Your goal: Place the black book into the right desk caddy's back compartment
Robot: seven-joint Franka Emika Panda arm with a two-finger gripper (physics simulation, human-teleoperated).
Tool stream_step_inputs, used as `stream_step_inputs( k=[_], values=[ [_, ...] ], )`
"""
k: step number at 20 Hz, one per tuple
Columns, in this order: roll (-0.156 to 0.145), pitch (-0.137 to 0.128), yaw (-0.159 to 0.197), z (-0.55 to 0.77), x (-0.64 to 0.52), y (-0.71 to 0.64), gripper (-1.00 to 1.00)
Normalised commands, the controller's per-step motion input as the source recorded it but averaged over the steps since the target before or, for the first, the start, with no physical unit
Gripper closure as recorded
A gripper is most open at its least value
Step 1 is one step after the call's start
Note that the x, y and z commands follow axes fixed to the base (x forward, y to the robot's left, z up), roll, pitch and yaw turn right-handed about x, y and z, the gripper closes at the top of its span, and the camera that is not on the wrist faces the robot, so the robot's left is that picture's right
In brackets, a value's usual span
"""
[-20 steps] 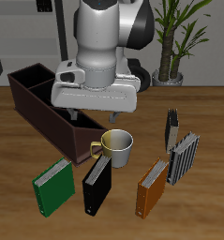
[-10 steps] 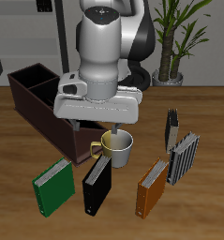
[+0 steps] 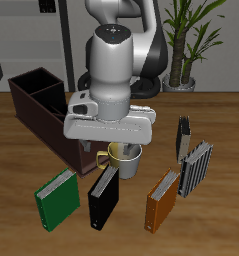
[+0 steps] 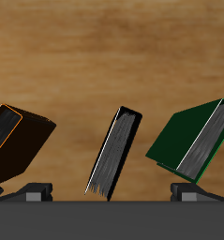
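Note:
The black book stands near the table's front edge between a green book and an orange book. My gripper is open and empty, hovering above and a little behind the black book, over the mug. In the wrist view the black book shows edge-on, centred between my fingertips, with the orange book and the green book on either side. The right desk caddy is a long dark brown box running back from the mug. The stretch just behind its near end is hidden by my hand.
A cream mug stands just behind the black book, beside the caddy's near end. A striped book and a thin dark grey book stand beyond the orange book. A potted plant is at the back.
My gripper has moved toward the table's front edge and lower, from over the caddy to over the mug and black book. The books have not moved.

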Motion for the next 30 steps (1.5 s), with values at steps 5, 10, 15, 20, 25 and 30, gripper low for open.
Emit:
stream_step_inputs(
  k=[5,10,15,20,25,30],
  values=[
    [0.005,-0.007,-0.016,-0.18,0.03,0.03,-1.00],
    [-0.004,0.015,-0.018,-0.17,0.04,-0.01,-1.00],
    [-0.003,0.015,-0.025,-0.22,0.02,-0.03,-1.00],
    [-0.008,0.014,-0.003,-0.15,-0.02,-0.05,-1.00],
    [-0.010,0.015,-0.019,-0.16,0.01,-0.04,-1.00],
    [-0.011,0.008,-0.014,-0.16,0.02,-0.02,-1.00]
  ],
)
